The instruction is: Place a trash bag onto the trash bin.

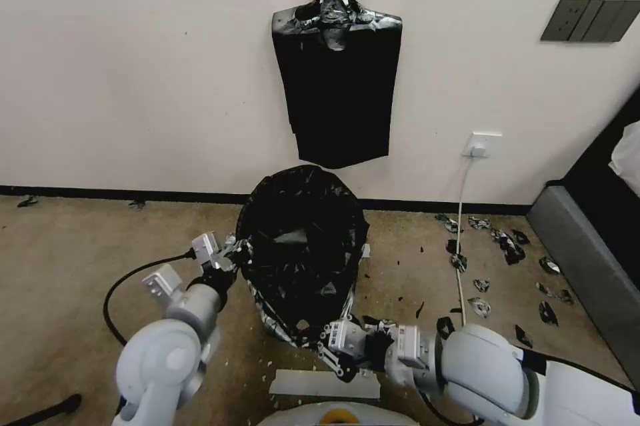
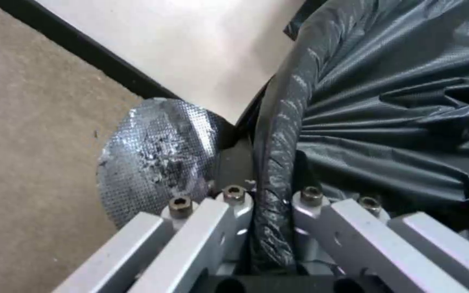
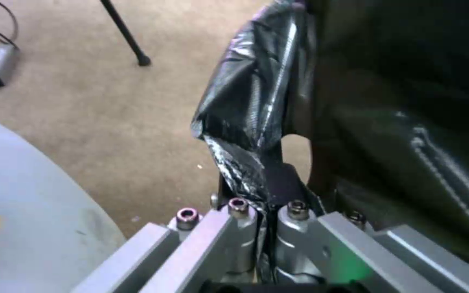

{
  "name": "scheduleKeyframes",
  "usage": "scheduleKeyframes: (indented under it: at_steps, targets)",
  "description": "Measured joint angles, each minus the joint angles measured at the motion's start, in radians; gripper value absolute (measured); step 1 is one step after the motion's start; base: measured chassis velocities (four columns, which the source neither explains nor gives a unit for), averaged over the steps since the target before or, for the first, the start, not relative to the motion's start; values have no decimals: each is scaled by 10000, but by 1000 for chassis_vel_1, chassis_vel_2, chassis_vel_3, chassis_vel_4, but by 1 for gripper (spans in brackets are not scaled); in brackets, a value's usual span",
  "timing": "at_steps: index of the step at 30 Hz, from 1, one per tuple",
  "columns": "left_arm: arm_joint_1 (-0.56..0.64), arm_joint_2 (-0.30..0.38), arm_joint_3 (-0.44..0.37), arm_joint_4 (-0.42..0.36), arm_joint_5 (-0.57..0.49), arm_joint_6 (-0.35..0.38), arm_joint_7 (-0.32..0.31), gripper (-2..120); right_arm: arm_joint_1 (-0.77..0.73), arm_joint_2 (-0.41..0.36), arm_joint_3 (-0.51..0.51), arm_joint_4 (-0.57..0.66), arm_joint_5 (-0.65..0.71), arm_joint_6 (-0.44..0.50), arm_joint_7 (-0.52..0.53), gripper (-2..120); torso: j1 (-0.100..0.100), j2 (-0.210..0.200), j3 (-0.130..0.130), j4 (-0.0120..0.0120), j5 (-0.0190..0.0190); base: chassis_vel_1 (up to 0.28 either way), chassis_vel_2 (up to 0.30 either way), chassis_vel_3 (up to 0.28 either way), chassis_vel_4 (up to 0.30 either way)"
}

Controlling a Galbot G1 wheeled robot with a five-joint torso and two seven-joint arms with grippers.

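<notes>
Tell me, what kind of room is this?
Probably an ordinary indoor room used for robot trials: beige carpet, a white wall with a socket, spare black bags hung up, and torn scraps littering the floor.

Trash bag (image 1: 303,246) glossy crinkled plastic; fingers (image 2: 234,207) matt metal.

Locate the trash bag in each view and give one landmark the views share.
Head view: trash bag, centre floor, below the hanging bags.
Left wrist view: bag edge runs into the left end effector.
Right wrist view: bag edge pinched in the right end effector.
Shared landmark: tan carpet.
</notes>
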Motion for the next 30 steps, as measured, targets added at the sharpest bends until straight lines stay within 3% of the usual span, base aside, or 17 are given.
scheduleKeyframes:
  at_steps: [30]
  targets:
    - [595,-466,-145,-732,-424,443,10,3,2,1569,958,-4141,-843,1288,391,0,0,0,1,0,0,0,0,0,0]
